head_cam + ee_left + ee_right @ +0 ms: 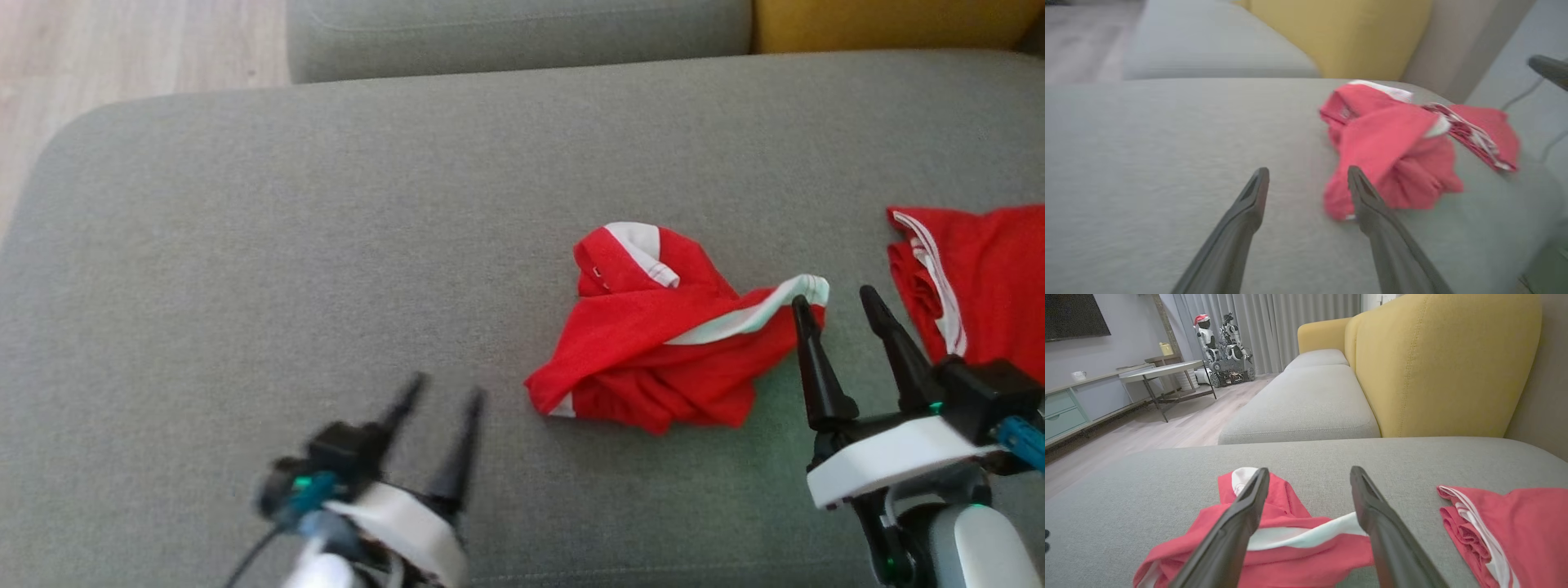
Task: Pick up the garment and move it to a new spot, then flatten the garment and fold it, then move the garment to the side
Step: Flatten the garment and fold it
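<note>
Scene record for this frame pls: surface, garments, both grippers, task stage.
surface: cushion, grey
target: garment, red with white trim, crumpled, mid-cushion
other: second garment, red, lying flatter, to the right and apart from the first
left: left gripper, open, empty, left of the garment
right: right gripper, open, nothing gripped, tips at the garment's white band
stage: garment not yet picked up
</note>
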Controlling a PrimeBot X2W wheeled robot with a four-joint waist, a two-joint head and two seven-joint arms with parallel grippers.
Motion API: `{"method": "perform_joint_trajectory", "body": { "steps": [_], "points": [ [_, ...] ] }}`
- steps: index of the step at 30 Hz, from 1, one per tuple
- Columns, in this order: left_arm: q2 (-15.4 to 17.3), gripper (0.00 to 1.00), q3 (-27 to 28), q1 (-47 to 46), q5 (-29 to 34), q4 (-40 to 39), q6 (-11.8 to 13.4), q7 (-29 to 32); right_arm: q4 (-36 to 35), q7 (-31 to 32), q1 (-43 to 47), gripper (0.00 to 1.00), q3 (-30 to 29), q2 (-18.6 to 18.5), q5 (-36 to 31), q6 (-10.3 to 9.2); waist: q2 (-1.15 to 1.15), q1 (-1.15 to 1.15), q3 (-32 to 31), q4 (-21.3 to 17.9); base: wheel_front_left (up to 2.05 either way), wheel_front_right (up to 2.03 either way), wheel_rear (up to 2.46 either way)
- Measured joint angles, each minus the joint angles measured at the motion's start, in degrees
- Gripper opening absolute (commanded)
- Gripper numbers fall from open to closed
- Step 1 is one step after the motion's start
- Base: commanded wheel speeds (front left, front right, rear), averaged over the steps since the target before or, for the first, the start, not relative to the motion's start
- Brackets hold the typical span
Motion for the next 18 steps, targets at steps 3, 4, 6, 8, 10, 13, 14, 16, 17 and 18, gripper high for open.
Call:
{"method": "perform_joint_trajectory", "body": {
  "steps": [3,4,6,8,10,13,14,16,17,18],
  "points": [
    [-1.7,1.00,-3.6,-1.3,-0.9,2.4,-2.2,1.0,0.1,0.0,-0.1,1.00,0.5,0.0,0.2,0.00,0.00,0.00,0.7,-0.8,0.00,0.00,0.00],
    [-2.0,1.00,-4.4,-1.7,-1.2,3.3,-2.5,1.1,0.2,0.0,-0.1,1.00,0.6,0.0,0.4,0.00,0.00,0.00,1.0,-1.1,0.00,0.00,0.00],
    [-2.3,1.00,-5.8,-2.7,-1.8,5.0,-3.0,1.5,0.4,0.0,-0.2,1.00,0.8,0.1,0.5,0.00,0.00,0.00,1.4,-1.7,0.00,0.00,0.00],
    [-2.7,1.00,-6.4,-3.8,-3.0,6.7,-3.4,1.5,0.5,0.0,-0.4,1.00,0.8,0.1,0.5,0.00,0.00,0.00,1.9,-2.4,0.00,0.00,0.00],
    [-3.0,1.00,-7.0,-5.1,-3.8,8.4,-3.6,1.8,0.7,0.0,-0.6,1.00,0.9,0.1,0.6,0.00,0.00,0.00,2.4,-3.0,0.00,0.00,0.00],
    [-3.2,0.96,-7.6,-6.4,-4.2,9.9,-3.7,1.7,0.7,0.0,-1.2,1.00,0.9,0.1,0.9,0.00,0.00,0.00,2.9,-3.6,0.00,0.00,0.00],
    [-3.3,0.79,-7.7,-7.1,-4.7,10.7,-4.0,1.7,0.7,0.0,-1.6,1.00,0.9,0.1,1.1,0.00,0.00,0.00,3.2,-3.8,0.00,0.00,0.00],
    [-3.4,0.14,-7.8,-8.3,-5.3,12.3,-4.2,1.4,0.7,-0.1,-2.0,1.00,0.9,0.1,1.1,0.00,0.00,0.00,3.6,-4.3,0.00,0.00,0.00],
    [-3.4,0.00,-7.9,-8.8,-5.8,12.9,-4.2,1.2,0.8,-0.2,-2.2,1.00,0.8,0.1,1.1,0.00,0.00,0.00,3.8,-4.5,0.00,0.00,0.00],
    [-3.4,0.00,-7.9,-9.4,-6.1,13.8,-4.5,0.7,0.8,-0.2,-2.3,1.00,0.8,0.1,1.1,0.00,0.00,0.00,4.0,-4.7,0.00,0.00,0.00]
  ]
}}
